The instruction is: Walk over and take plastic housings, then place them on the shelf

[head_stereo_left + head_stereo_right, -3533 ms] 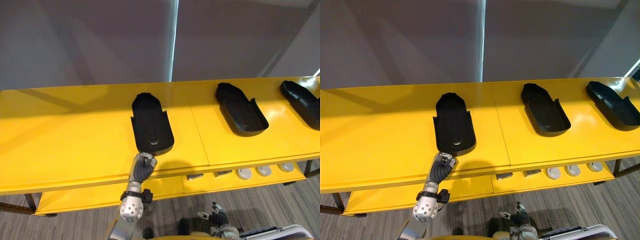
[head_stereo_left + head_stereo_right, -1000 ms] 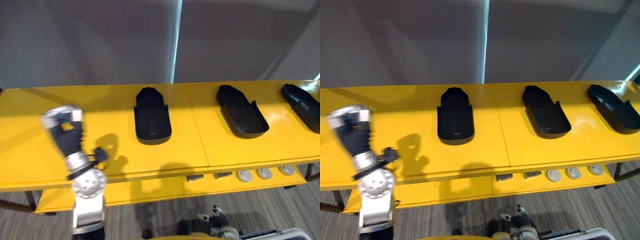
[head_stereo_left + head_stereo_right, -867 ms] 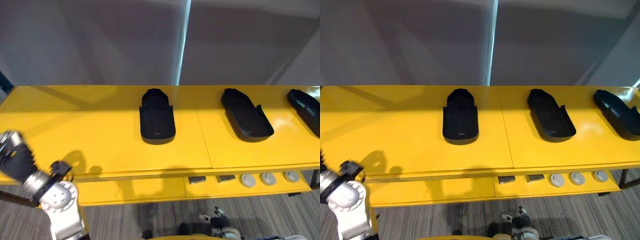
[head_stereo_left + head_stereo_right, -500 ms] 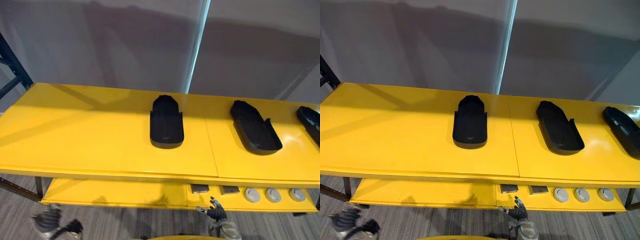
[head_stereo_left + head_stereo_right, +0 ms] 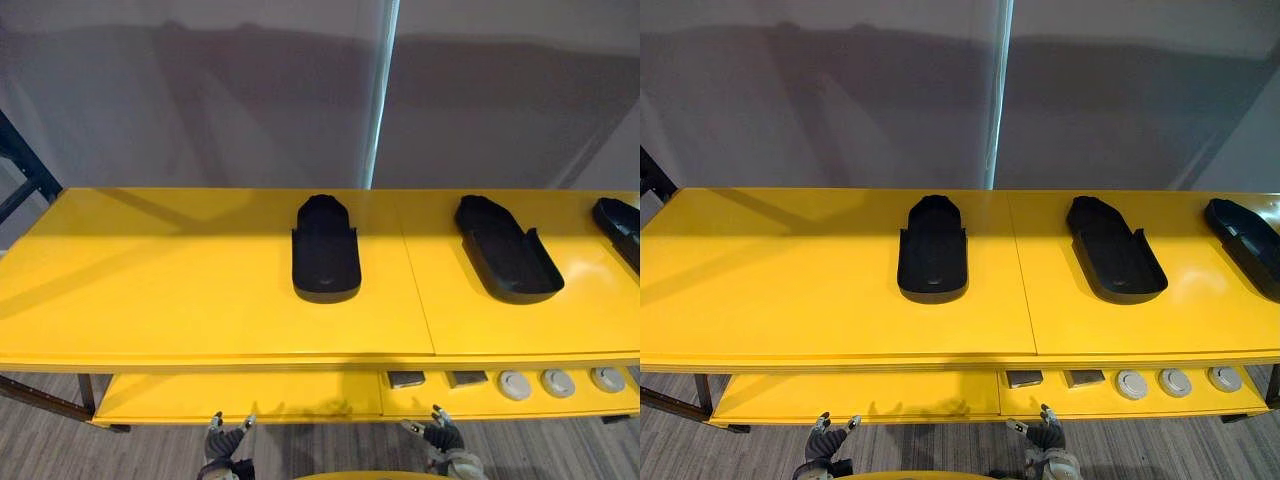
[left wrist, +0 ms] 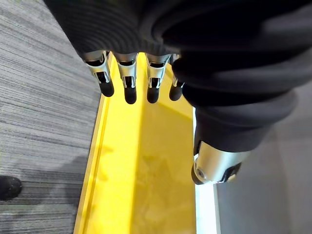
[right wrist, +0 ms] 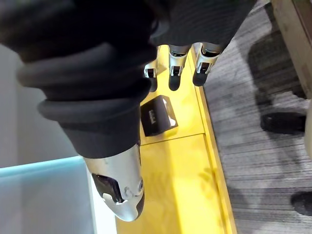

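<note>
housings [image 5: 325, 250] on yellow shelf [image 5: 150, 290] | left hand [image 5: 228, 452], right hand [image 5: 441, 443] low, uncurled

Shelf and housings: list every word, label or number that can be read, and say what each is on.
No text here can be read.
The three black housings on the yellow shelf: plain, no print seen.
The small dark block on the lower level: faint pale marks, too blurred to read.
The round pale parts: no marking made out.
</note>
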